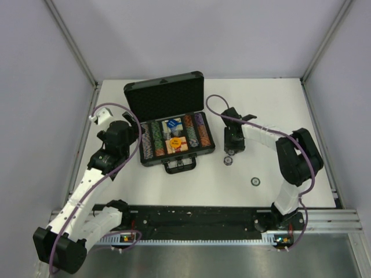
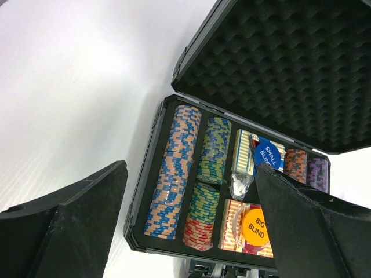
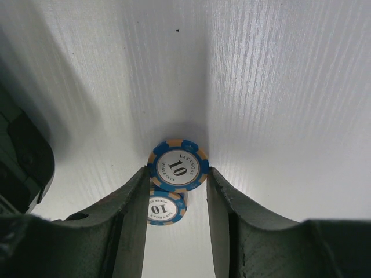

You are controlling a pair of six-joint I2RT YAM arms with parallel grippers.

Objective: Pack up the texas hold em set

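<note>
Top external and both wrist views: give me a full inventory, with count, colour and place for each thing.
briefcase: one, black, open, table left-centre.
chip rows: four columns, multicoloured, inside the briefcase.
card decks: two, red and blue, briefcase middle.
blind discs: two, orange and blue, on the decks.
10 chips: two, blue-and-peach, overlapping, right of the briefcase.
loose chip: one, dark-rimmed, farther right on the table.
table: one, white.
left hand: black, open, beside the briefcase's left side.
right hand: black, fingers against the upper 10 chip.

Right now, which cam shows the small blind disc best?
Left wrist: the small blind disc is close, its lettering readable. Top external shows only a small blue spot in the briefcase. Right wrist misses it.
</note>
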